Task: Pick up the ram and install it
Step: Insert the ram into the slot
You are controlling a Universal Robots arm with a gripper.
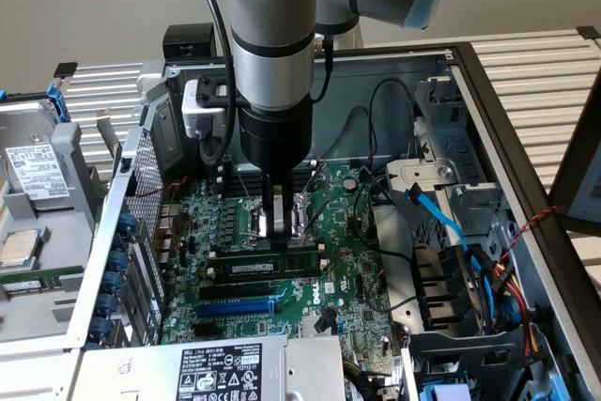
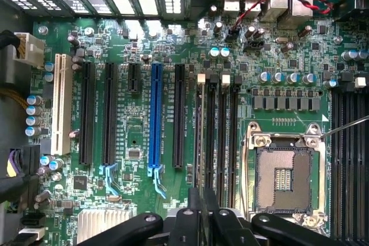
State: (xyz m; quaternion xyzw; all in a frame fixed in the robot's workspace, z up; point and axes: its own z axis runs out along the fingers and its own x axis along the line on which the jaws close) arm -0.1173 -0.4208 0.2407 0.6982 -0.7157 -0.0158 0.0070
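Now the gripper [image 1: 282, 224], at centre frame over the motherboard [image 1: 352, 279], has its fingers nearly closed, empty and clear of the ram [image 1: 272, 265] seated edge-up in a slot.

You're looking into an open computer case [image 1: 488, 110] with a green motherboard [image 2: 277, 67] inside. On it sit a blue slot [image 2: 155, 119] between long black slots [image 2: 109, 113], a white slot [image 2: 62, 105] and a bare processor socket [image 2: 283, 178]. A blue cable [image 1: 441, 218] runs beside the drive bays [image 1: 451, 298].
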